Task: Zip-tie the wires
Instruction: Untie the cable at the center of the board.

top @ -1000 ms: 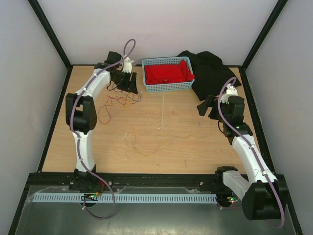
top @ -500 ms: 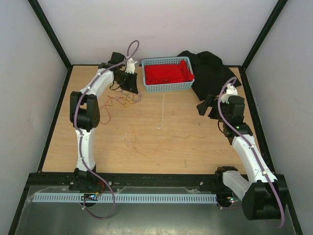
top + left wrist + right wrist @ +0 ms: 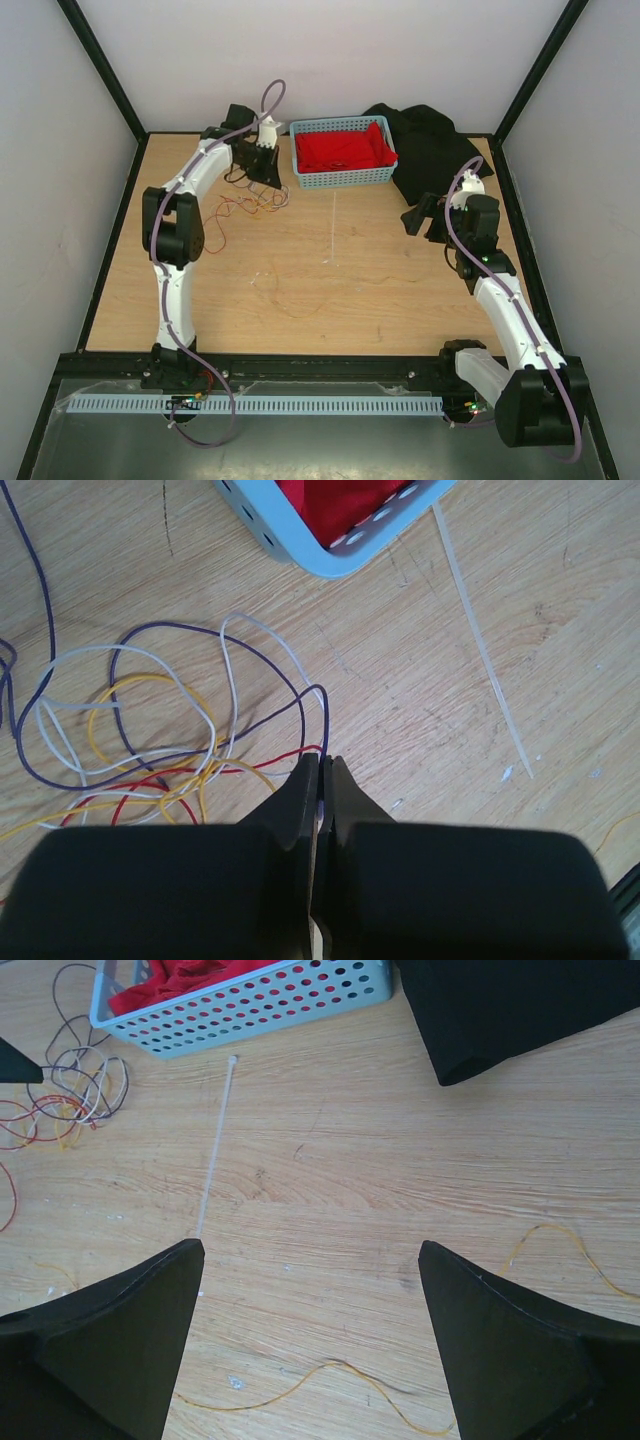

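The wires (image 3: 255, 200) lie in a curly tangle of purple, white, yellow and red strands (image 3: 150, 730) at the back left of the table, left of the basket. My left gripper (image 3: 265, 172) reaches down over their right edge, and its jaws (image 3: 322, 765) are shut on a purple strand at the tips. The zip tie (image 3: 331, 225) lies straight and whitish on the wood in front of the basket, also in the left wrist view (image 3: 485, 650) and the right wrist view (image 3: 215, 1150). My right gripper (image 3: 415, 220) hovers open (image 3: 310, 1250) at the right, holding nothing.
A light blue basket (image 3: 343, 178) with red cloth stands at the back centre. A black cloth (image 3: 430, 140) lies to its right. A loose thin yellow wire (image 3: 330, 1375) curls on the wood under my right gripper; another (image 3: 290, 300) lies mid-table.
My left gripper has closed from partly open onto the purple strand, after the arm shifted slightly to the right. The right arm has not moved.
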